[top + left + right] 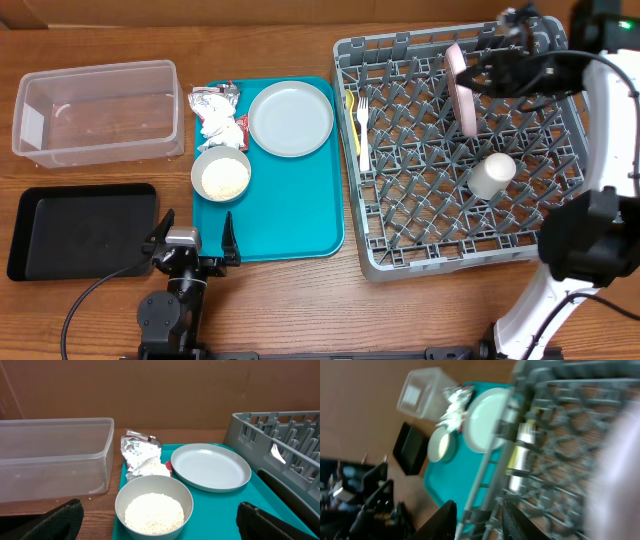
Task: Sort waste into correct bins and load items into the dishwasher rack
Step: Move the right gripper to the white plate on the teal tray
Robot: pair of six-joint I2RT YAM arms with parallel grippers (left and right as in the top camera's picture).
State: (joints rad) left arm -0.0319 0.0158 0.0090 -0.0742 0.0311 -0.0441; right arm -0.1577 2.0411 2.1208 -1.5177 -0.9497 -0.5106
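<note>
Pale pink and standing on edge, the plate [463,92] is slotted between the pegs in the upper right of the overhead frame, inside the dishwasher rack [440,262]. The small white cup [492,175] rests lower in the rack, and the white fork [364,128] and yellow spoon [351,112] lie along its left wall. The right gripper [481,73] hangs just beside the plate's upper rim. In the wrist view its fingers [441,521] are spread with only lattice between them and the plate is a pale blur at the right edge, so it looks released, not gripping. I judge this plate's loading as good as done. The likely next call is the pale grey-green plate [290,118] on the teal tray [290,225], centre frame, which means reaching over the rack's left wall and taking it by the rim. The pale grey bowl [221,176] beside it holds rice and would need emptying first. The left gripper [196,230], lower left, is spread wide and holds nothing.
</note>
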